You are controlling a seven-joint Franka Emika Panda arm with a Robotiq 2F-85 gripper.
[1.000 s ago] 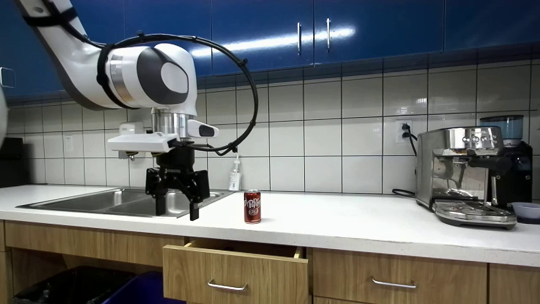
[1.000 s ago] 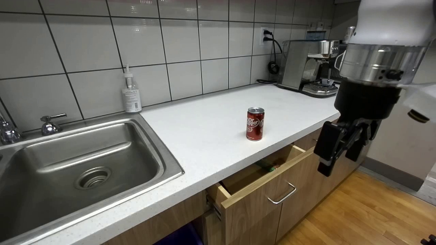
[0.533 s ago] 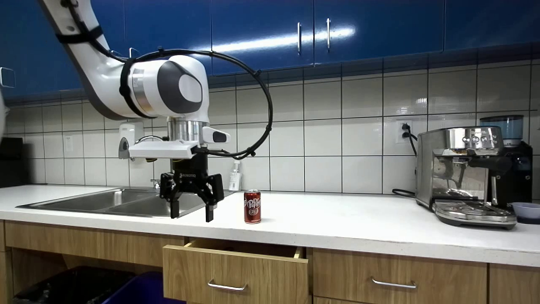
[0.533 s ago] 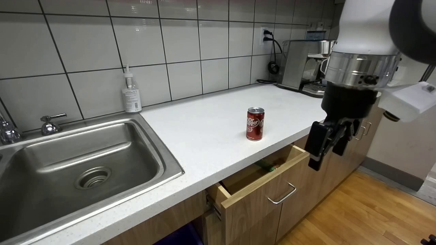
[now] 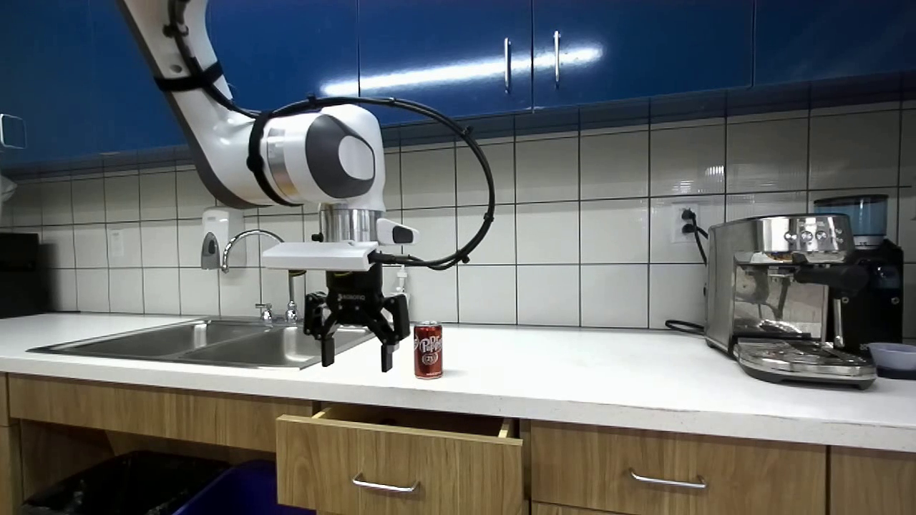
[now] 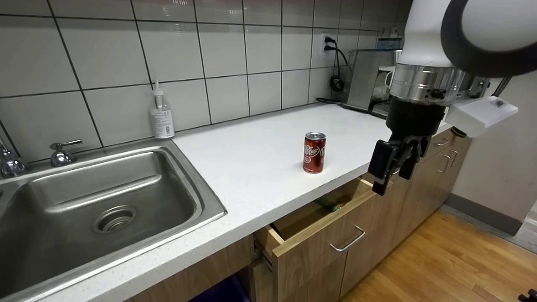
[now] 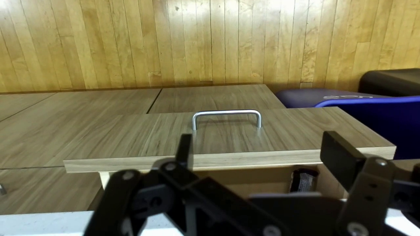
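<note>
While grpr (image 5: 358, 359) hangs w/ jaws spread — drawer (image 5: 401, 458) ajar below; can (image 5: 429, 350) upright on ctr (image 5: 565, 365)

Can (image 6: 314, 152): red Dr Pepper, silver top, upright on white counter (image 6: 251, 155), near front edge, logo readable in both exterior views. Sealed or opened: can't tell. Drawer (image 5: 399, 458): wood-grain front, silver bar handle (image 7: 226, 112), partway out under counter edge, lower than the can, pale inner walls, interior partly visible in wrist view.

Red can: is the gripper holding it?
No, in an exterior view the red can stands upright on the counter, apart from the open gripper.
</note>
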